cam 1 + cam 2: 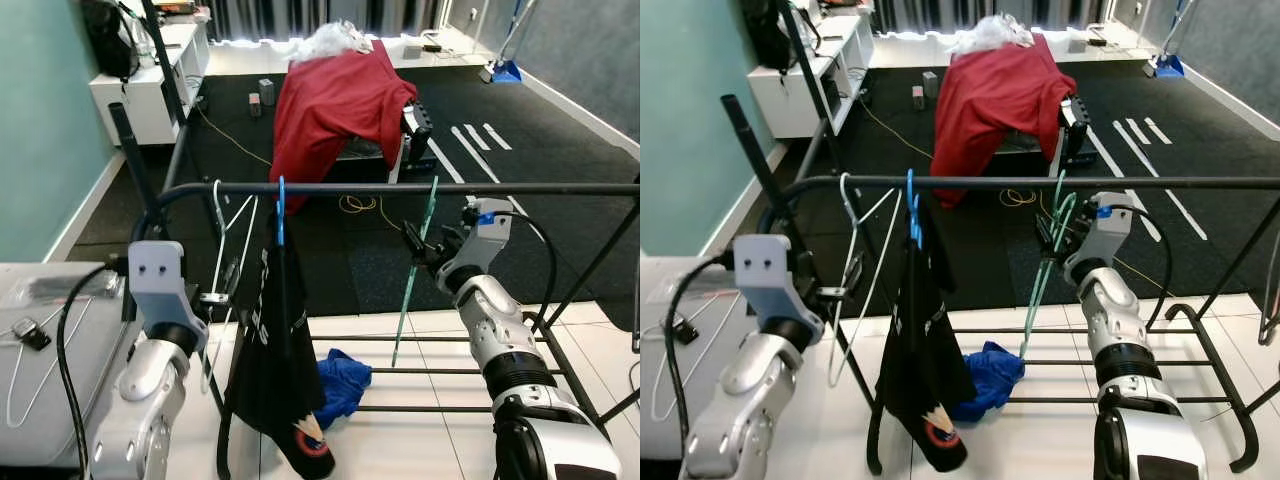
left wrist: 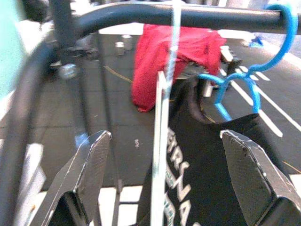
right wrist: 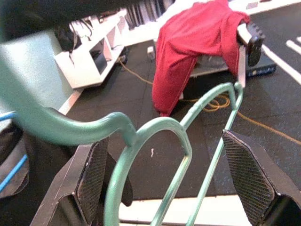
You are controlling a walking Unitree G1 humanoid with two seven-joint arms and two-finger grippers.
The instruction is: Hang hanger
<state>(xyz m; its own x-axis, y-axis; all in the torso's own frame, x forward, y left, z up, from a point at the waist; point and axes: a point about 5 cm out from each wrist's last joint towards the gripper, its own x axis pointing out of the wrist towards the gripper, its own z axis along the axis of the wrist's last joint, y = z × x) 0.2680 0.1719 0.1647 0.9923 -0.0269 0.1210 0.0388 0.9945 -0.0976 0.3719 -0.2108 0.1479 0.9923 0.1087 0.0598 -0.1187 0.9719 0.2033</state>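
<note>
At centre frame the green hanger (image 1: 1045, 265) hooks over the rail (image 1: 1160, 183), so the hanging looks done. The right gripper (image 1: 1048, 232), fingers spread around it, only has to withdraw. The left gripper (image 2: 162, 188) is also spread.

Rail (image 1: 400, 188): black, matte. Green hanger (image 1: 1045, 265): pale sea-green, plain. Blue hanger (image 1: 281, 212): bright blue. White hanger (image 1: 228, 250): white wire. T-shirt (image 1: 280, 370) under the blue hanger: black, white lettering down the front, a red, white and orange motif near the hem. Blue cloth (image 1: 340, 382) on the near floor: royal blue, plain. Red cloth (image 1: 335, 105) draped far off: deep red, with a white fluffy bundle (image 1: 330, 40) on top. Floor: white tiles (image 1: 400, 440) near, black carpet (image 1: 530, 170) with white stripes far. Left wall (image 1: 40, 120): teal. Shelf unit (image 1: 150, 85): white. Arms: silver with black joints; right gripper (image 1: 412, 243) has black fingers and a small blue patch on the wrist housing.
</note>
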